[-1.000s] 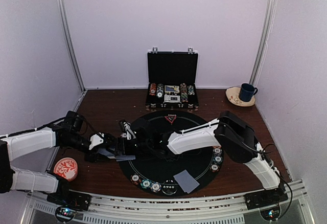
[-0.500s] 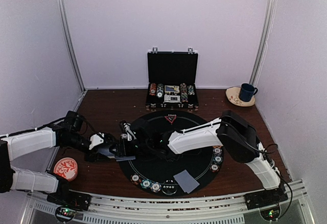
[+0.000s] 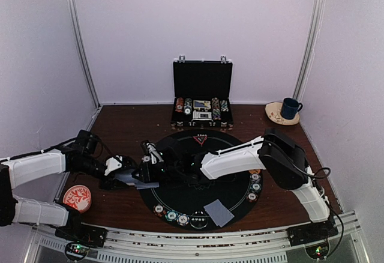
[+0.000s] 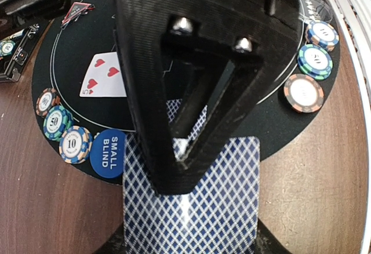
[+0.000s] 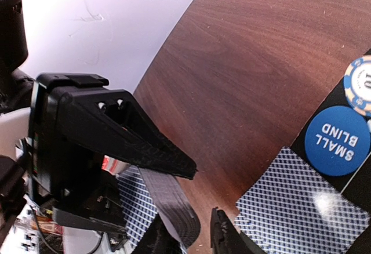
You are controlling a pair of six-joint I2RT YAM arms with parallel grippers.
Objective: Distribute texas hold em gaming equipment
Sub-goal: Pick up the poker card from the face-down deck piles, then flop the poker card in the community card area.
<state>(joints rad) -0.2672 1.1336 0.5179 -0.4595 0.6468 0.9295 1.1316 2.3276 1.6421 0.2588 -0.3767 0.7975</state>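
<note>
Blue-diamond backs mark the playing cards (image 4: 197, 207), a stack on which the left claw (image 3: 129, 178) is closed, out past the 9 o'clock rim of the round black mat (image 3: 186, 194). The right claw (image 5: 188, 239) meets it there, having its arm stretched across the mat. Its two fingertips stand a little apart, with the curled grey edge of a card between them. Whether they pinch it cannot be told. At 4 o'clock from the left claw in the right wrist view, a loose card (image 5: 295, 204) lies half on the mat and half on the counter (image 3: 126, 131), just beside the blue SMALL BLIND disc (image 4: 108, 148). Striped chips (image 4: 74, 144) sit next to that disc, and a five of hearts (image 4: 104, 75) lies face up further in. More chips line the mat at 6 o'clock (image 3: 171, 215) and at 3 o'clock (image 3: 255, 186), with a face-down card (image 3: 219, 212) at 5 o'clock and the red triangle marker (image 3: 200, 138) at 12. Beyond it stands the open black briefcase (image 3: 202, 80). A red-and-white dish (image 3: 77, 197) sits at 8 o'clock under the left arm, and a blue mug (image 3: 291, 107) on a saucer (image 3: 273, 114) at 2 o'clock. Bare wood lies open at 10 and 11 o'clock, and white walls close in on three sides.
</note>
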